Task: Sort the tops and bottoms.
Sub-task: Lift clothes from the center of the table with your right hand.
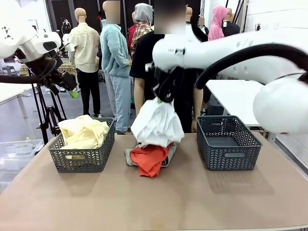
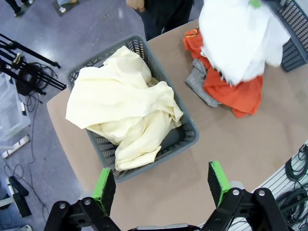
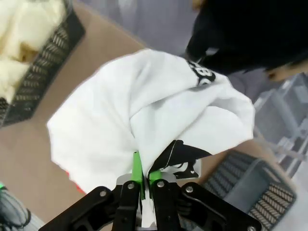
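My right gripper (image 1: 160, 99) is shut on the white garment (image 1: 156, 122) and holds it bunched above the table's middle. The right wrist view shows the green pads (image 3: 137, 169) pinching a fold of the white garment (image 3: 144, 110), which has black print. Under it on the table lies the orange-red garment (image 1: 150, 159), spread over the light grey garment (image 1: 128, 157). The pale yellow garment (image 1: 83, 132) fills the left basket (image 1: 82, 161). My left gripper (image 1: 67, 85) hangs open, high over that basket. In its wrist view the gripper (image 2: 161, 185) appears lower in the picture than the yellow garment (image 2: 120, 110).
An empty dark grey basket (image 1: 228, 144) stands on the right of the table. A person in a black T-shirt (image 1: 144, 57) stands at the far edge behind the pile. The near half of the brown table (image 1: 154, 202) is bare. A tripod (image 1: 45, 115) stands beyond the left edge.
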### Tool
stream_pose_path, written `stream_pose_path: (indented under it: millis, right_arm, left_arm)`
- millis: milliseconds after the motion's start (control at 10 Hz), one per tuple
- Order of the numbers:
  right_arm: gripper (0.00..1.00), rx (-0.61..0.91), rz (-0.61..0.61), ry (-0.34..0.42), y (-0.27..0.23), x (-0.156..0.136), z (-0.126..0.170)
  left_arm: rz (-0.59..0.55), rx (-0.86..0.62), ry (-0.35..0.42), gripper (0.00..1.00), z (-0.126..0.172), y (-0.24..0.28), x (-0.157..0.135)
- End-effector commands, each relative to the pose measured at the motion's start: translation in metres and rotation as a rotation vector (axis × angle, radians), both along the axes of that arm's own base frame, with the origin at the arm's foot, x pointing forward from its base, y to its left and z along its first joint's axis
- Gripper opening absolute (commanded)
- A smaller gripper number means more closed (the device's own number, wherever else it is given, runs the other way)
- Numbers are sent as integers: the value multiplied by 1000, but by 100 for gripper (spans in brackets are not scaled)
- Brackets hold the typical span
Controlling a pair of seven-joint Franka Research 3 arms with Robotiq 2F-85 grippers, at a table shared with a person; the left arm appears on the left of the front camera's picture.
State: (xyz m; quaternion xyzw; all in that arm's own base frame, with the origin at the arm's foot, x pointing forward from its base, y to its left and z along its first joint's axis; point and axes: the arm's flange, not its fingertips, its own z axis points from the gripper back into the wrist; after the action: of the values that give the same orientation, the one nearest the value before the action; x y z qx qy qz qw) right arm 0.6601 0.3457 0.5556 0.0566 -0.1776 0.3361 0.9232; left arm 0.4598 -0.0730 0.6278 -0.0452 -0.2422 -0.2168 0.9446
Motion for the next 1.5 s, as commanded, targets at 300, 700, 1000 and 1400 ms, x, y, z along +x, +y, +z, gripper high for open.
stream_pose_path:
  millis: [300,700,1000,1400]
  right_arm:
    - [0,26,2,-133,-6,-20,69]
    - [0,-42,-39,-221,-11,-34,99]
    - [0,-74,-69,-296,-42,-37,199]
    - [0,-38,29,-364,-29,-38,250]
  left_arm:
    - [2,-8,2,100,1,0,0]
    - [2,-8,2,100,1,0,0]
    - [2,-8,2,100,1,0,0]
    - [2,-8,2,100,1,0,0]
